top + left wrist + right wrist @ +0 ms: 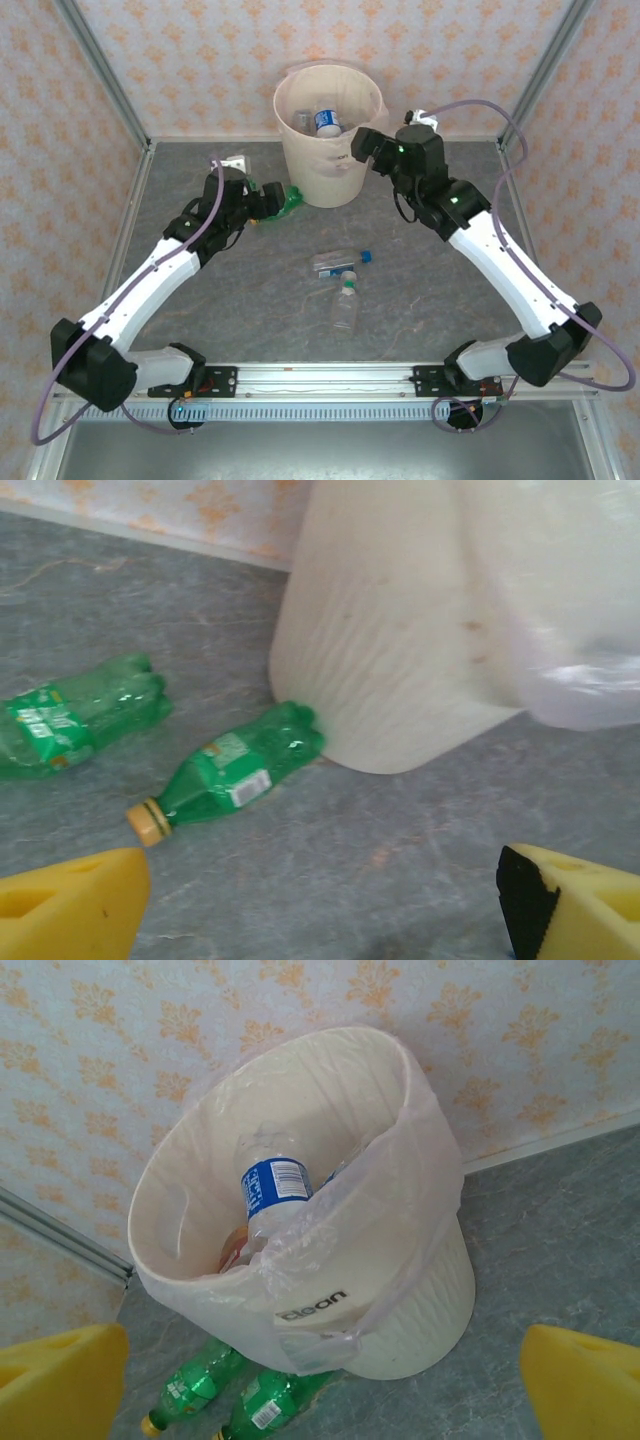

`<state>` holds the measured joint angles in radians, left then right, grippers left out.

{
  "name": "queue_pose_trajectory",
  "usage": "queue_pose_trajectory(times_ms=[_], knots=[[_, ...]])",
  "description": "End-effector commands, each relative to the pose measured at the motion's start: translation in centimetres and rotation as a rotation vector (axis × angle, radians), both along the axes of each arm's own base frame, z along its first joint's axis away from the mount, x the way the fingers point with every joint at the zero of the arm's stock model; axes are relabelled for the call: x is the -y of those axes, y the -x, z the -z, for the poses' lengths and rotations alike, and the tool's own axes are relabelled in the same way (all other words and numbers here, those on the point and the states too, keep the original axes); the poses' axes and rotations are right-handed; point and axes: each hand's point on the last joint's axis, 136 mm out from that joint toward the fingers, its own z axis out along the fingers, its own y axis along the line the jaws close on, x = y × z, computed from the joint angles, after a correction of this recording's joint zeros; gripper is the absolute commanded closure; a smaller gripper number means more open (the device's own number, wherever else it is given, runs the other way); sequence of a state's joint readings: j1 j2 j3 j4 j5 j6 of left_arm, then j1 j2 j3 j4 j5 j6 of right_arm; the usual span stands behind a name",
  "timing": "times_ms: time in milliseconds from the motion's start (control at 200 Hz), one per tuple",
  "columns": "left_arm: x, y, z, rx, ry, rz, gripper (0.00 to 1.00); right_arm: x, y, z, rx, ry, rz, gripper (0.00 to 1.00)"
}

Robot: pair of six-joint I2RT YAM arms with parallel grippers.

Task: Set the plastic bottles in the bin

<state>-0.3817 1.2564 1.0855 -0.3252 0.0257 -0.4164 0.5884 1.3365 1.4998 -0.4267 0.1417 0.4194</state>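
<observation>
Presently the bin (pixel 318 175) stands at the far middle of the table (pixel 450 300), lined with a thin plastic bag (pixel 420 1190) that drapes over its rim. Contents: one blue-labelled clear bottle (pixel 272 1185) leans against the inner wall, and the top view shows it too (pixel 326 122). The right wrist view adds an orange-tinted item beneath it, too hidden to identify.

Outside the bin, two green bottles lie on the table at its left foot. The left wrist view gives the detail. The yellow-capped green bottle (pixel 235 775) has its base touching the bin wall (pixel 400 630). The second green bottle (pixel 70 720) lies further left, apart from the first. From above these read as a green patch (pixel 287 198) just beside the left gripper (pixel 265 205).

The top view alone records two clear bottles mid-table. The blue-capped clear bottle (pixel 338 262) lies crosswise, and the other clear bottle (pixel 345 305) lies just nearer.

Left gripper (pixel 320 900): jaws spread wide, bare table between them. Right gripper (pixel 320 1390): released, empty, at the bin's right rim (pixel 365 148).
</observation>
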Motion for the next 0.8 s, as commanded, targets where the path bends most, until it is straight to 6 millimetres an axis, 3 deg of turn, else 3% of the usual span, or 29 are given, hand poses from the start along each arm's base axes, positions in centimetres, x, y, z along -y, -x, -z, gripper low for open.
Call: queue_pose_trajectory(times_ms=[0, 230, 315, 345, 531, 796], knots=[[0.9, -0.9, 0.6, -0.021, -0.022, 0.057, 0.10, 1.1, 1.4, -0.7, 0.017, -0.029, 0.022, 0.00], [5.4, 0.0, 4.8, -0.147, 0.060, 0.264, 0.16, 3.1, 3.2, 0.3, 0.004, -0.020, 0.068, 0.00], [6.8, 0.7, 6.5, -0.180, 0.019, 0.334, 0.17, 3.4, 3.2, 1.2, -0.016, 0.001, 0.082, 0.00], [7.3, 1.0, 7.2, -0.195, -0.002, 0.362, 0.18, 3.9, 3.9, 0.4, 0.002, -0.009, 0.085, 0.00], [10.5, 3.6, 10.7, -0.265, -0.136, 0.525, 0.19, 4.6, 4.3, 0.6, -0.006, 0.009, 0.103, 0.00], [12.9, 6.4, 12.2, -0.327, -0.180, 0.594, 0.22, 5.0, 4.6, 0.9, -0.017, 0.012, 0.115, 0.00]])
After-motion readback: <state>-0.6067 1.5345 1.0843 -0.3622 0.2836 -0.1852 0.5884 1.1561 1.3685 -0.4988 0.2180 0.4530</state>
